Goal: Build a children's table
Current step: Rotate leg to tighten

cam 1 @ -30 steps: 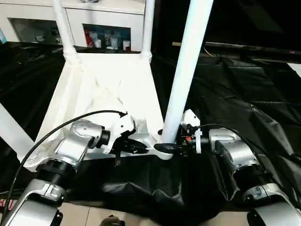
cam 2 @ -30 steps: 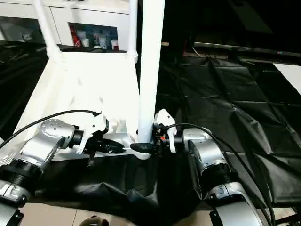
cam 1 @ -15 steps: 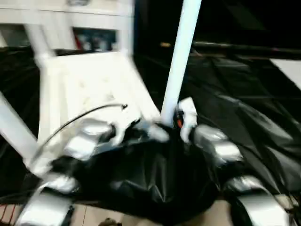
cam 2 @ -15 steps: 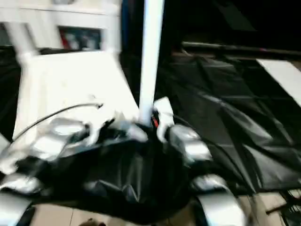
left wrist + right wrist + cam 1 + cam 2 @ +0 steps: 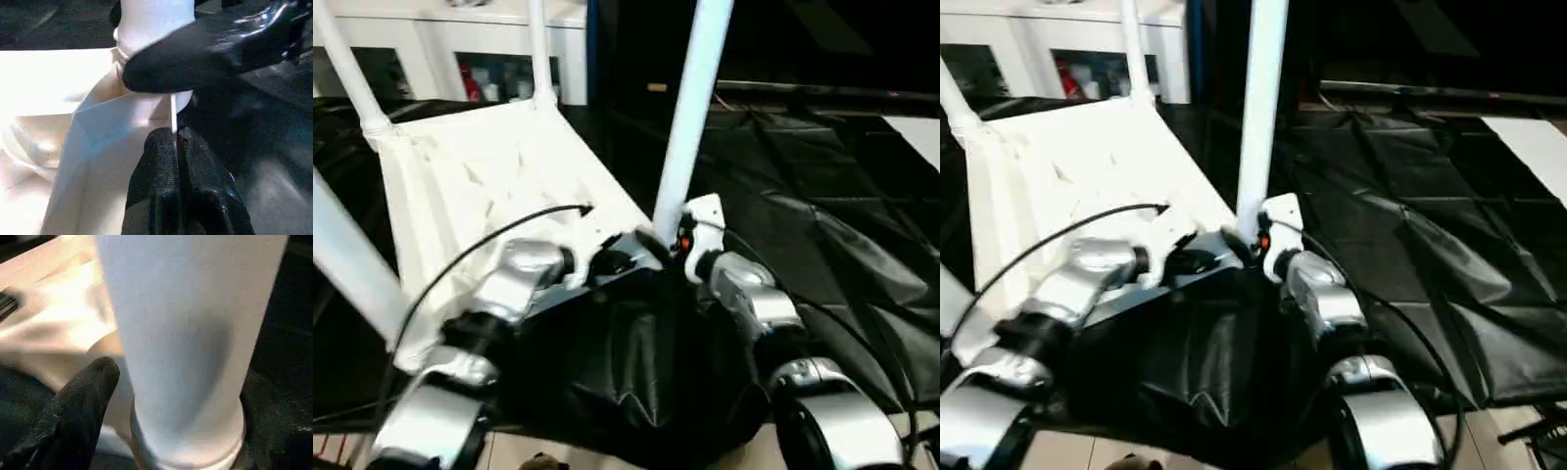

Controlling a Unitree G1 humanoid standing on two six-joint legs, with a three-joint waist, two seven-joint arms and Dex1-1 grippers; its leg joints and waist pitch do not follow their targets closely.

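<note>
Since a second ago both arms have drawn inward at the near right corner of the tabletop (image 5: 499,166). Left gripper (image 5: 176,147) pinches its rim; right gripper (image 5: 161,396) straddles the upright leg (image 5: 690,108), grip unclear.

Crumpled black plastic sheeting (image 5: 822,215) covers the floor. A white glass-door cabinet (image 5: 460,49) stands at the sheeting's far edge, small coloured items behind its panes. Pale floor tiles (image 5: 1528,147) show at the near edge.
</note>
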